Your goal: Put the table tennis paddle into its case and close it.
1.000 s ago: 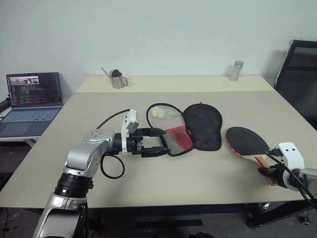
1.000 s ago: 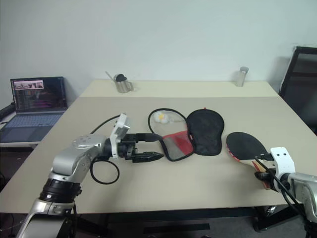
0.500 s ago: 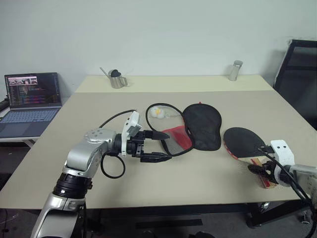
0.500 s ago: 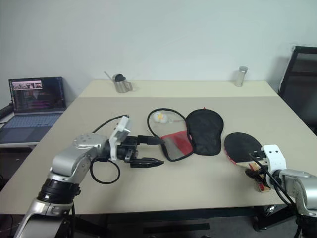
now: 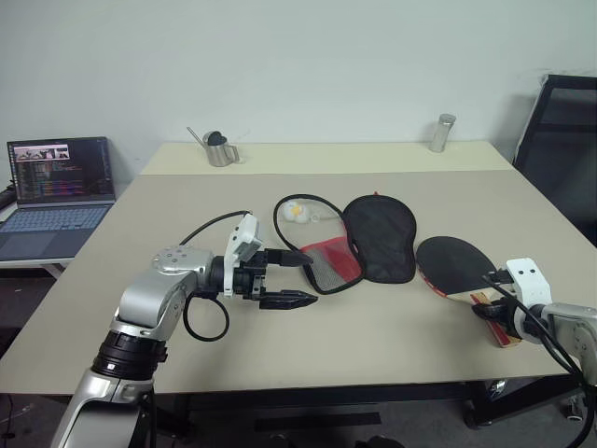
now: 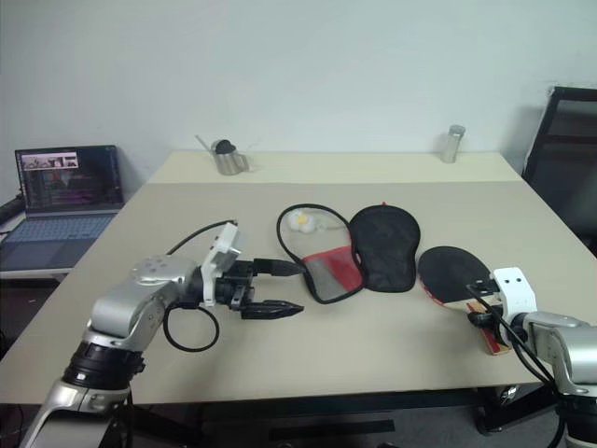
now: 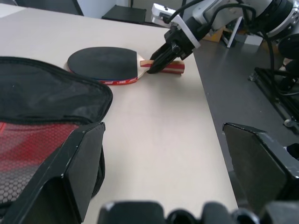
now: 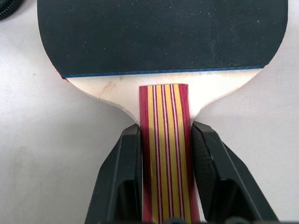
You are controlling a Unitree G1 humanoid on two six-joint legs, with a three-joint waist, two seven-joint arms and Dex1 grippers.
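Right gripper [image 8: 164, 154] clamps the table tennis paddle [image 8: 163, 42] by its handle, blade lying ahead.

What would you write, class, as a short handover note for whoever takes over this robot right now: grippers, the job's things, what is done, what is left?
Right gripper: shut on the striped wooden handle of the black-faced, red-edged table tennis paddle, which lies flat near the table's right edge.
Left gripper: open, empty, hovering beside the lower red end of the black and red fabric case.
The case lies unzipped and spread open mid-table, duck charm at its far left side.
Done: paddle handle gripped.
Left: lift the paddle, slide it into the case, zip it closed.
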